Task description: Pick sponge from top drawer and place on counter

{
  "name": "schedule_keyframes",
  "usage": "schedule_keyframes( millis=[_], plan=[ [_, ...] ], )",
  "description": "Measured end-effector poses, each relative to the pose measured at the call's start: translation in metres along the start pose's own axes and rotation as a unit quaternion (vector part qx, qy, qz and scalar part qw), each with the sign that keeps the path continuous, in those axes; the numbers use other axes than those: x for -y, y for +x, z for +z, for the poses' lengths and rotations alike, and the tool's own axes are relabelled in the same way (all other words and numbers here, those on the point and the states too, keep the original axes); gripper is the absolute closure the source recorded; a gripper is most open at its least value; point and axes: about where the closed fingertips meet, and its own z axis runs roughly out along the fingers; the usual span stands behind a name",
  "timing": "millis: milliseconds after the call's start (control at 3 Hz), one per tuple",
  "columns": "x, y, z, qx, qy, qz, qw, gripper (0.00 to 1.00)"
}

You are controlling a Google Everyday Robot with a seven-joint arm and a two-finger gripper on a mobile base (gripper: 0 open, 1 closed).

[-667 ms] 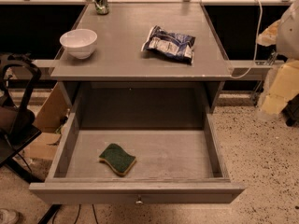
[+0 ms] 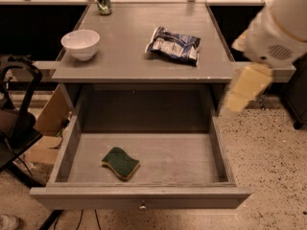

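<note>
Green-faced sponge (image 2: 120, 163) lies in the open top drawer (image 2: 182, 158), while the gripper (image 2: 242, 92), fully open, seems to hang beside the counter (image 2: 124, 56) and could clip the drawer wall when descending.

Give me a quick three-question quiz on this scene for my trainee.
1. True or false: the sponge lies inside the open top drawer, dark green face up.
2. Where is the hand? A) directly over the sponge. B) off the right edge of the counter, outside the drawer. C) down inside the drawer.
3. Fill in: in the picture, the white bowl sits to the ___ of the snack bag.

Key: 1 true; 2 B; 3 left.
</note>
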Motion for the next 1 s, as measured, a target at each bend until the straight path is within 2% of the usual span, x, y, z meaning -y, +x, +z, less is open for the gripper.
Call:
schedule_keyframes(
  millis=[333, 667, 1000],
  plan=[
    [-0.008, -0.046, 0.058, 0.013, -0.023, 0.037, 0.9990, 0.00],
    [-0.021, -0.088, 0.115, -0.018, -0.047, 0.053, 0.9973, 0.00],
    [-0.035, -0.117, 0.174, -0.059, -0.064, 0.075, 0.9934, 0.00]
  ],
)
